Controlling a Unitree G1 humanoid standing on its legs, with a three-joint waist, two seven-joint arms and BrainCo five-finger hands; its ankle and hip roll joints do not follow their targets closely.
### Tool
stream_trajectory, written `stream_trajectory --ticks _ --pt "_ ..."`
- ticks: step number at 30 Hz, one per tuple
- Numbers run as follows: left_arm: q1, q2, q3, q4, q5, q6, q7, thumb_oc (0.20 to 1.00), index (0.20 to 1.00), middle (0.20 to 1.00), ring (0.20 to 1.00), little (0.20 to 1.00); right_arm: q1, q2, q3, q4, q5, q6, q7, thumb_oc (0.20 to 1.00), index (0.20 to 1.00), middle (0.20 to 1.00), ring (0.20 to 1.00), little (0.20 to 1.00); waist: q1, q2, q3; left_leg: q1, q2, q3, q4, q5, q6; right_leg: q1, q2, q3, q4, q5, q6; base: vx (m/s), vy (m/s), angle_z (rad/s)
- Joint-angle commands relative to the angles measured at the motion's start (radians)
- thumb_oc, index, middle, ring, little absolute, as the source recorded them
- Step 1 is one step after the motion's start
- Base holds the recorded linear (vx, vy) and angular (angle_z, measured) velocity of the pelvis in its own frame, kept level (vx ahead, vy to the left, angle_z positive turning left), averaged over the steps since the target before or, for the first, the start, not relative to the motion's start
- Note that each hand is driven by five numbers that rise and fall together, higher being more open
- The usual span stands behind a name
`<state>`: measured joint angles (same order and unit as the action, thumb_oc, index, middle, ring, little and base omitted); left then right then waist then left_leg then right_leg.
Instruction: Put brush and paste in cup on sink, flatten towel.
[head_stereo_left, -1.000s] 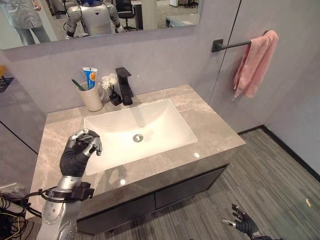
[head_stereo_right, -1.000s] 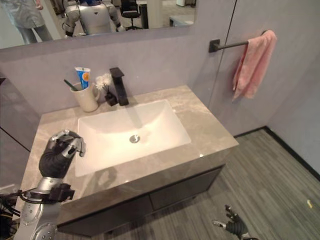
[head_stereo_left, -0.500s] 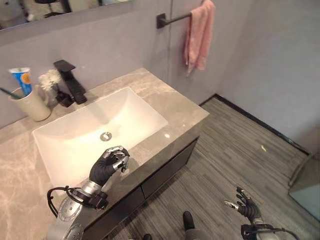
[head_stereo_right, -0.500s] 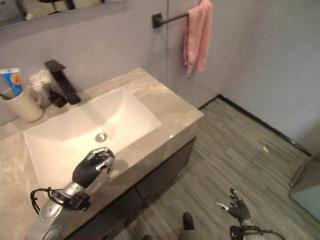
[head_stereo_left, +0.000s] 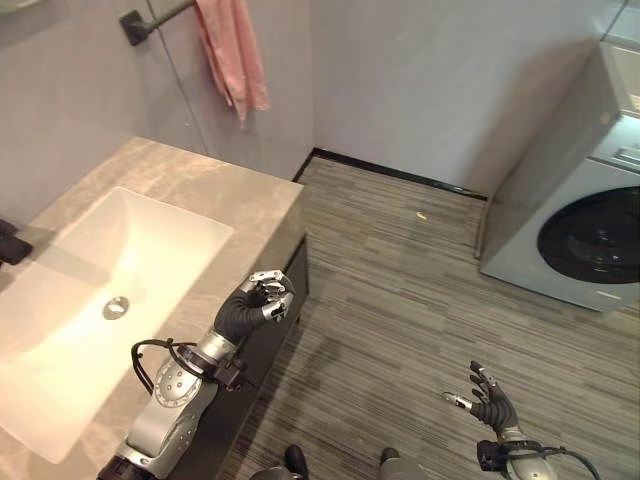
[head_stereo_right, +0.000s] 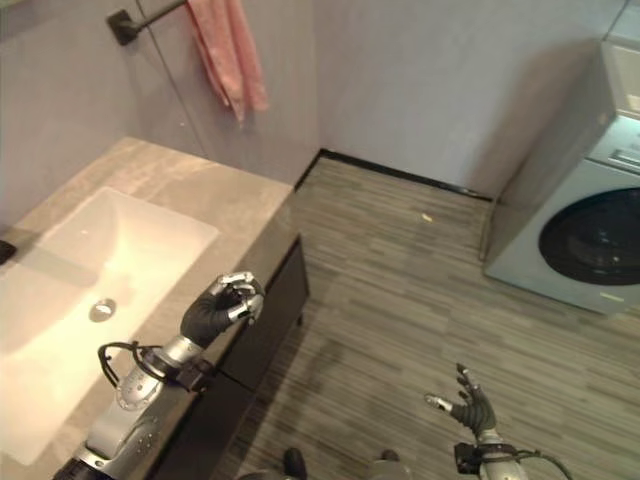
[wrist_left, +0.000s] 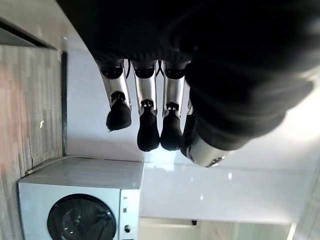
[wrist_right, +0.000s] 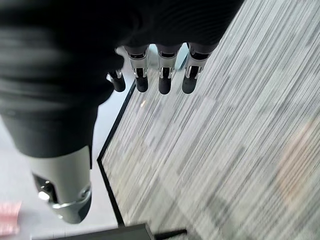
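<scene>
A pink towel (head_stereo_left: 232, 55) hangs bunched in narrow folds from a black wall bar (head_stereo_left: 150, 18) above the counter's far end. My left hand (head_stereo_left: 258, 303) hovers over the front right corner of the grey stone counter (head_stereo_left: 230, 190), fingers (wrist_left: 147, 130) curled with nothing in them. The white sink basin (head_stereo_left: 60, 300) lies to its left, and the towel is well beyond it on the wall. My right hand (head_stereo_left: 490, 408) hangs low over the striped floor with fingers (wrist_right: 162, 80) spread and holding nothing.
A black faucet's edge (head_stereo_left: 10, 245) peeks in at the far left. A washing machine (head_stereo_left: 585, 220) stands against the wall at the right. Dark cabinet fronts (head_stereo_right: 265, 310) run under the counter. A small pale scrap (head_stereo_left: 421, 214) lies on the floor.
The camera has swung right: the cup and most of the faucet have left the picture and the washing machine has come in. Both hands have moved and turned, their fingers held as before.
</scene>
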<state>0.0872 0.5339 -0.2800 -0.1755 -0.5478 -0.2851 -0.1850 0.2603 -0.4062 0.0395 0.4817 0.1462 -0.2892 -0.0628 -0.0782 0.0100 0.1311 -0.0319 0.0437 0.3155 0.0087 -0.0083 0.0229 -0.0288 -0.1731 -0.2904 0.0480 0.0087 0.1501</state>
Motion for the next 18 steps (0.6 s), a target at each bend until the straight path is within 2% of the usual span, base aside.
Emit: stream_trajectory --ticks 1,3,4,7,8,9,10,11,12,13,14,15,16,17,18 --pt "0.029 0.002 0.052 -0.033 0.042 -0.023 0.028 0.2 0.2 0.2 0.2 0.2 -0.027 -0.015 -0.027 -0.008 0.017 -0.036 -0.021 1.0 1.0 1.0 1.0 1.0 0.034 -0.034 -0.075 0.019 -0.024 0.017 -0.028 -0.042 -0.008 0.007 0.004 -0.069 0.067 -0.015 0.031 0.07 -0.142 -1.1" --pt "0.041 -0.013 0.052 0.002 0.052 -0.018 0.029 0.2 0.2 0.2 0.2 0.2 -0.018 -0.024 -0.031 0.0 0.019 -0.033 -0.02 1.0 1.0 1.0 1.0 1.0 0.021 -0.03 -0.084 0.032 -0.017 0.033 -0.021 -0.046 -0.011 0.014 0.022 -0.027 0.037 -0.016 0.024 0.01 -0.146 -0.95" --pt "0.045 -0.02 0.048 0.031 0.057 -0.015 0.033 0.2 0.2 0.2 0.2 0.2 -0.01 -0.033 -0.031 0.004 0.019 -0.031 -0.017 1.0 1.0 1.0 1.0 1.0 0.013 -0.032 -0.084 0.024 -0.012 0.057 -0.011 -0.024 -0.01 0.01 0.032 -0.018 0.025 -0.001 0.006 0.01 -0.217 -0.56" --pt "0.052 -0.038 0.037 0.132 0.089 0.004 0.041 0.2 0.2 0.2 0.2 0.2 0.01 -0.051 -0.042 0.014 0.022 -0.021 -0.004 1.0 1.0 1.0 1.0 1.0 -0.004 -0.03 -0.084 0.025 0.006 0.06 0.026 -0.024 -0.025 0.02 0.054 0.009 0.009 -0.012 -0.013 0.02 -0.188 -0.33" --pt "0.057 -0.042 0.038 0.172 0.108 0.009 0.049 0.2 0.2 0.2 0.2 0.2 0.013 -0.054 -0.048 0.019 0.025 -0.017 -0.007 1.0 1.0 1.0 1.0 1.0 -0.01 -0.035 -0.078 0.008 0.02 0.054 0.086 -0.026 -0.035 0.024 0.062 0.024 0.008 -0.016 -0.024 0.02 -0.239 -0.21" --pt "0.074 -0.055 0.042 0.264 0.122 0.018 0.052 0.2 0.2 0.2 0.2 0.2 0.006 -0.063 -0.046 0.046 0.034 -0.012 -0.009 1.0 1.0 1.0 1.0 1.0 -0.006 -0.045 -0.058 -0.026 0.052 0.029 0.215 -0.009 -0.053 0.043 0.079 0.051 0.002 -0.029 -0.045 0.02 -0.293 -0.11" --pt "0.082 -0.062 0.055 0.295 0.135 0.021 0.072 0.2 0.2 0.2 0.2 0.2 -0.003 -0.069 -0.038 0.046 0.034 -0.011 -0.008 1.0 1.0 1.0 1.0 1.0 0.005 -0.049 -0.046 -0.051 0.057 -0.02 0.288 0.001 -0.061 0.049 0.087 0.072 0.002 -0.033 -0.058 0.01 -0.208 -0.09" --pt "0.081 -0.062 0.055 0.296 0.136 0.021 0.072 0.2 0.2 0.2 0.2 0.2 -0.003 -0.07 -0.038 0.046 0.034 -0.011 -0.008 1.0 1.0 1.0 1.0 1.0 0.004 -0.048 -0.046 -0.054 0.059 -0.022 0.294 -0.002 -0.062 0.049 0.088 0.071 0.002 -0.033 -0.058 0.0 -0.081 -0.25" --pt "0.092 -0.077 0.062 0.329 0.147 0.026 0.094 0.2 0.2 0.2 0.2 0.2 -0.021 -0.079 -0.024 0.066 0.03 -0.004 -0.014 1.0 1.0 1.0 1.0 1.0 0.026 -0.049 -0.034 -0.082 0.033 -0.111 0.337 0.025 -0.074 0.053 0.097 0.098 0.001 -0.035 -0.067 0.0 -0.012 -0.67" --pt "0.097 -0.09 0.058 0.359 0.141 0.028 0.104 0.2 0.2 0.2 0.2 0.2 -0.035 -0.081 -0.013 0.079 0.031 0.002 -0.022 1.0 1.0 1.0 1.0 1.0 0.042 -0.05 -0.031 -0.103 -0.014 -0.203 0.319 0.033 -0.075 0.049 0.095 0.116 0.002 -0.028 -0.067 0.05 -0.008 -0.91" --pt "0.104 -0.111 0.055 0.424 0.135 0.033 0.11 0.2 0.2 0.2 0.2 0.2 -0.051 -0.075 -0.005 0.125 0.049 0.01 -0.021 1.0 1.0 1.0 1.0 1.0 0.062 -0.047 -0.033 -0.113 -0.065 -0.283 0.245 0.003 -0.066 0.052 0.096 0.14 -0.001 -0.026 -0.059 0.14 0.025 -1.14" --pt "0.11 -0.112 0.068 0.498 0.168 0.021 0.135 0.2 0.2 0.2 0.2 0.2 -0.033 -0.074 -0.011 0.161 0.04 0.004 -0.025 1.0 1.0 1.0 1.0 1.0 0.052 -0.043 -0.047 -0.109 -0.022 -0.238 0.122 0.017 -0.051 0.058 0.089 0.126 0.011 -0.018 -0.044 0.18 0.015 -0.92" --pt "0.126 -0.126 0.055 0.574 0.199 0.039 0.135 0.495 0.495 0.495 0.495 0.495 -0.041 -0.039 -0.006 0.23 0.09 0.027 0.003 1.0 1.0 1.0 1.0 1.0 0.063 -0.052 -0.05 -0.111 -0.03 -0.246 0.14 0.061 -0.062 0.063 0.086 0.133 0.015 -0.001 -0.039 0.18 0.034 -0.38" --pt "0.066 -0.175 0.035 0.804 0.289 0.069 0.145 1.0 1.0 1.0 1.0 1.0 -0.103 -0.007 0.054 0.429 0.156 0.05 0.058 1.0 1.0 1.0 1.0 1.0 0.05 -0.046 -0.066 -0.077 -0.038 -0.251 0.087 0.024 -0.047 0.047 0.087 0.145 0.032 -0.017 -0.033 0.12 0.055 0.13" --pt "0.028 -0.207 0.022 0.924 0.306 0.078 0.149 1.0 1.0 1.0 1.0 1.0 -0.133 0.016 0.064 0.509 0.167 0.058 0.057 1.0 1.0 1.0 1.0 1.0 0.04 -0.039 -0.076 -0.059 -0.039 -0.239 0.066 0.015 -0.042 0.044 0.084 0.145 0.035 -0.025 -0.035 0.15 0.12 0.21"
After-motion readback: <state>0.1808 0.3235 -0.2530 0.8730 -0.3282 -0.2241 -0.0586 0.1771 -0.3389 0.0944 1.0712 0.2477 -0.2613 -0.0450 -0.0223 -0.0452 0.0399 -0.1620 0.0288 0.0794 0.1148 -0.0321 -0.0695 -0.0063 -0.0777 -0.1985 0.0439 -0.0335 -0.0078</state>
